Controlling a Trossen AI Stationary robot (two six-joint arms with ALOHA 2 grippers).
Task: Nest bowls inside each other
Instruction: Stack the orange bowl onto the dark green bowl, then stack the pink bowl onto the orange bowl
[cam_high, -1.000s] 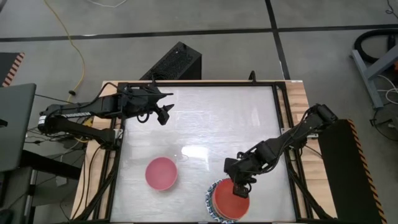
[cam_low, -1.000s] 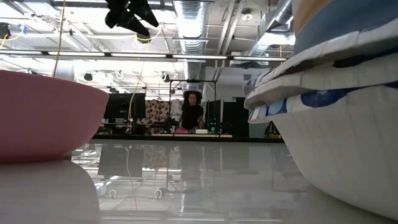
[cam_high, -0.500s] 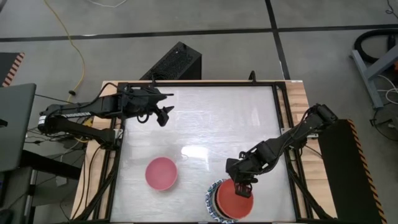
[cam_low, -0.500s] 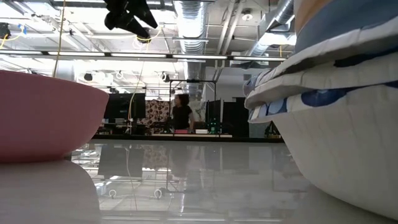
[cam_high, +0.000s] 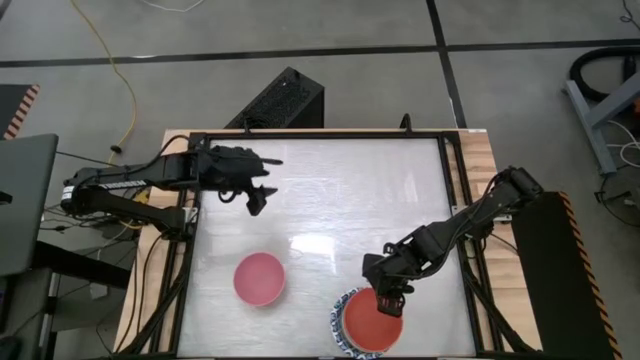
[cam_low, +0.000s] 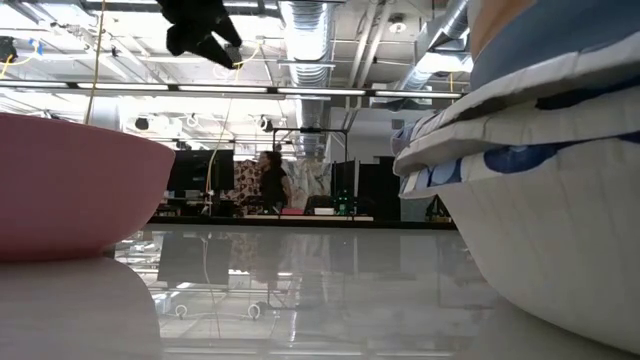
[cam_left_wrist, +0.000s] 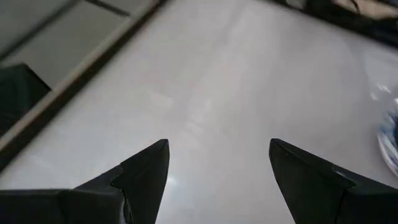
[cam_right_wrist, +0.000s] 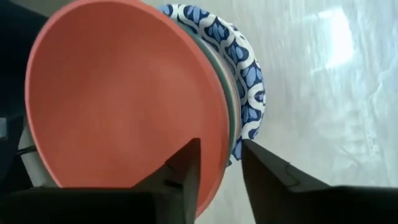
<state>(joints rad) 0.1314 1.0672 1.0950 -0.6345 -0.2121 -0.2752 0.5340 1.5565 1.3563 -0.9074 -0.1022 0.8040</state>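
Note:
A red bowl (cam_high: 373, 322) lies on top of a nested stack whose outer bowl has a blue-patterned rim (cam_right_wrist: 249, 74), at the table's near edge, right of the middle. My right gripper (cam_high: 388, 300) hangs over the stack's far side, open, with one finger inside the red bowl (cam_right_wrist: 118, 93) and one outside. A pink bowl (cam_high: 259, 278) rests on its base to the left. My left gripper (cam_high: 254, 203) hovers open above the table's far left part, holding nothing. My right gripper (cam_right_wrist: 221, 146) straddles the red bowl's rim (cam_right_wrist: 222, 130) from above, slanting down, with a gap showing beside the rim. I cannot tell whether either finger touches it. The bowl sits in the stack.
A black frame (cam_high: 448, 200) runs around the white tabletop. The wide stretch of table between the pink bowl and the far edge holds no objects. In the low view the pink bowl (cam_low: 70, 185) and the stack (cam_low: 540, 200) fill the sides.
The red bowl, tilted under my right gripper a second ago, has settled level into the stack. My left gripper has tipped downward and swung a little toward the table's near edge, staying open.

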